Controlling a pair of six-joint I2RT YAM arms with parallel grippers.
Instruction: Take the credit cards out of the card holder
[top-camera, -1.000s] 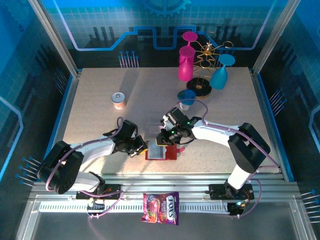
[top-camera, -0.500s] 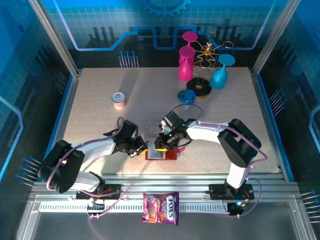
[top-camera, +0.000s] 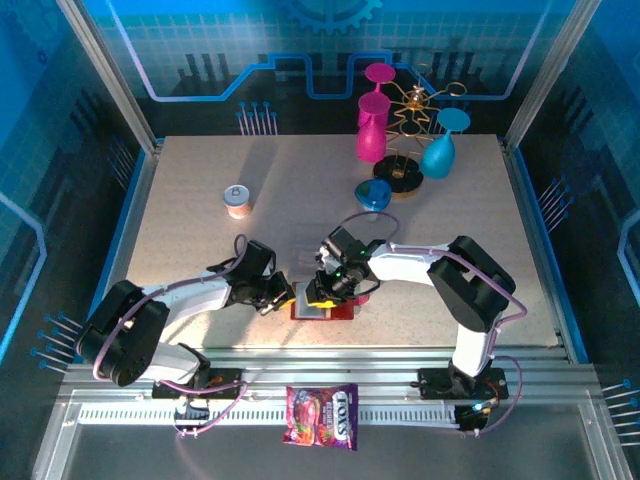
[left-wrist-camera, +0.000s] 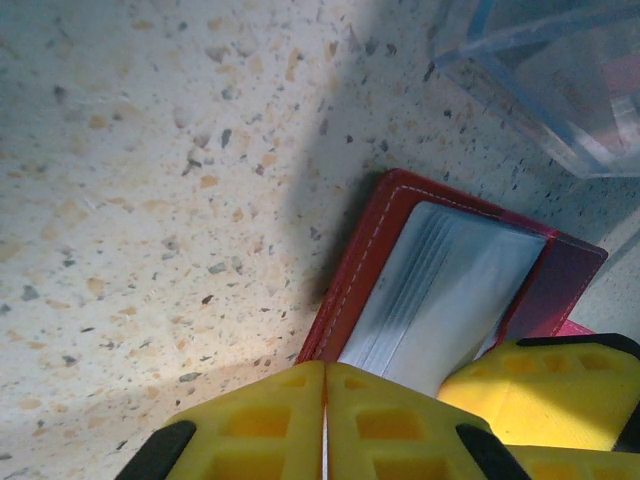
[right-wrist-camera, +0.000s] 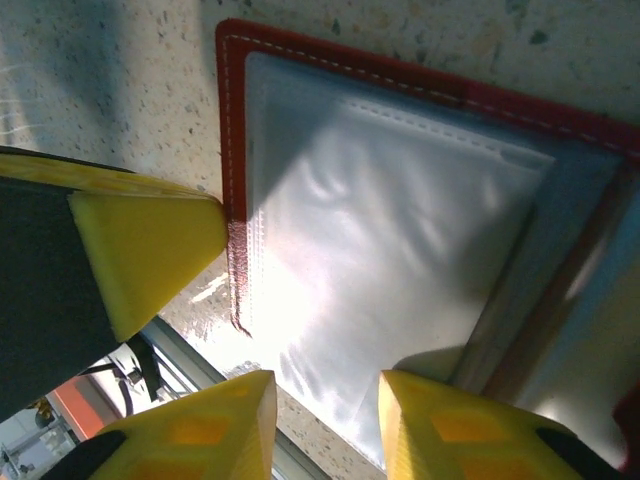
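Note:
The card holder is a dark red wallet lying open flat near the table's front edge, its greyish clear pockets facing up. I cannot make out the credit cards; the pockets look whitish under glare. My left gripper is shut, and its yellow tips press at the wallet's left edge. My right gripper hovers over the wallet from the right. Its fingers stand apart above the clear pocket's edge, with nothing between them. One finger of the right gripper shows beside the pockets.
A clear acrylic tray sits just behind the wallet. Further back are a small can, a blue cup and a gold rack holding pink and blue cups. A candy bag lies on the front rail.
The right gripper has come down lower over the wallet, and its jaws have parted. The left gripper has stayed shut at the wallet's left edge.

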